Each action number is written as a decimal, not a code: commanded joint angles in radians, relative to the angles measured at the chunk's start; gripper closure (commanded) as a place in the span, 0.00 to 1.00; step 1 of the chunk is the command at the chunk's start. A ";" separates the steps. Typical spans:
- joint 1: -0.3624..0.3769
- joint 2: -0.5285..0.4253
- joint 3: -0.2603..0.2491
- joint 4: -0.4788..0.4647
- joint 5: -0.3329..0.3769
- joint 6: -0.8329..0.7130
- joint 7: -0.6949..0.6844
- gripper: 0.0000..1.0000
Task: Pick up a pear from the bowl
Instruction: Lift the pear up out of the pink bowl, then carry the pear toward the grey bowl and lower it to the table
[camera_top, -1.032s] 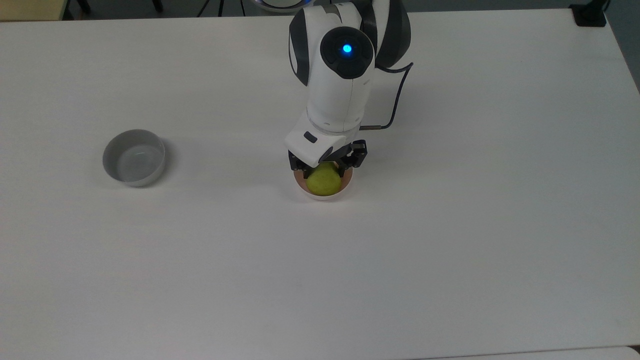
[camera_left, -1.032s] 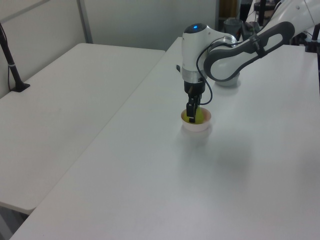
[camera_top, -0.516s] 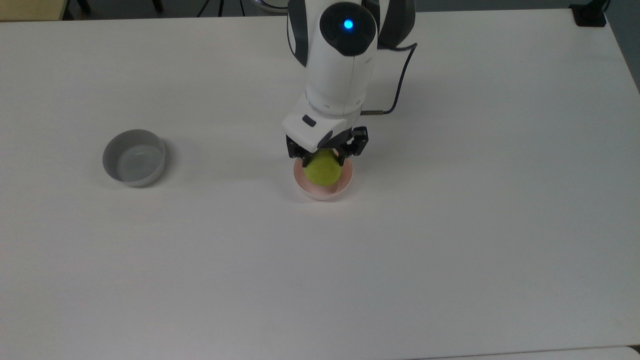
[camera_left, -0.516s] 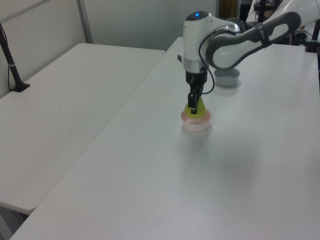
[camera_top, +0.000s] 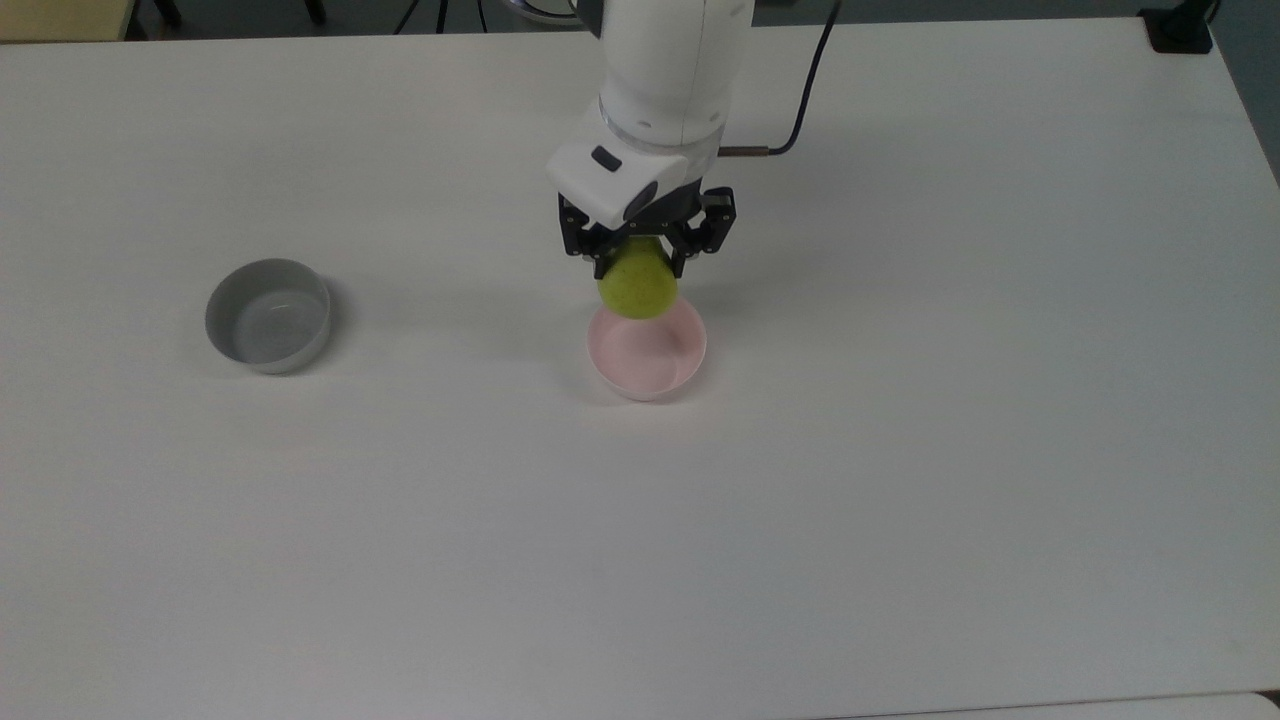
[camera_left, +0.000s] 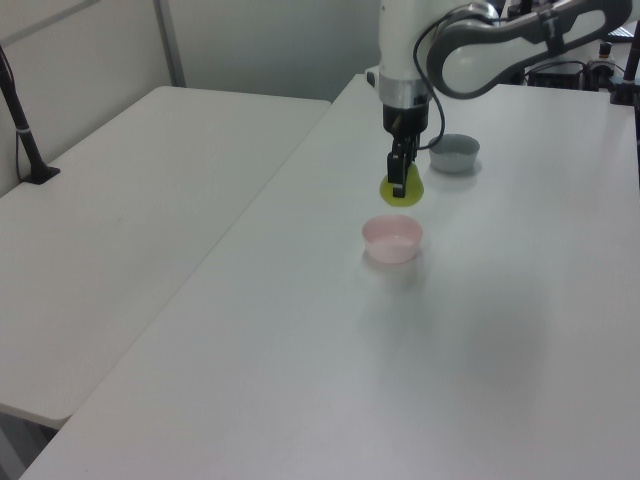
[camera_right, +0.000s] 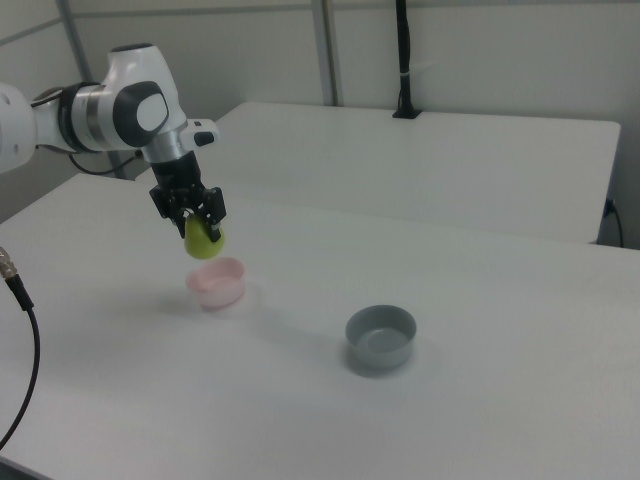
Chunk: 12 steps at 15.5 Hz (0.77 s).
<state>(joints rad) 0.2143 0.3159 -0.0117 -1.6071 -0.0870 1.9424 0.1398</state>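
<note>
Since the earlier frames the arm has risen, and the pear (camera_top: 637, 287) has come out of the pink bowl (camera_top: 647, 365) with it; one second ago the fruit was sitting low inside the bowl, and now it hangs in the air above it. The bowl itself has not shifted on the table (camera_top: 900, 450), and it is now empty.

The gripper (camera_top: 640, 262) points straight down and its two fingers are closed on the upper, narrower part of the pear, one on each side. The round bottom of the fruit hangs free below them. In the left view the pear (camera_left: 401, 188) is clearly higher than the bowl's rim and a little to the far side of it. In the right view the pear (camera_right: 204, 241) is above the bowl (camera_right: 217, 282) with open air between them.

The step in hand is the lift, and it looks almost done. To finish it well, I think the arm should go up slowly and straight, without a sudden swing to the side, because the fingers hold a smooth and tapering part of the fruit and it could slide down and out. The closing force should be kept the same, not loosened. If the pear falls now, it would probably land in or near the bowl.

The grey bowl (camera_top: 268, 315) stands well apart, at the top view's left, and plays no part here.
</note>
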 joint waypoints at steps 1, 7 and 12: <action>-0.001 -0.028 -0.014 -0.020 0.000 -0.025 -0.003 0.36; -0.096 -0.026 -0.028 -0.019 -0.004 -0.022 -0.104 0.36; -0.180 -0.012 -0.031 -0.020 -0.004 -0.010 -0.181 0.36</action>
<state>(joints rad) 0.0633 0.3086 -0.0395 -1.6146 -0.0870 1.9336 0.0111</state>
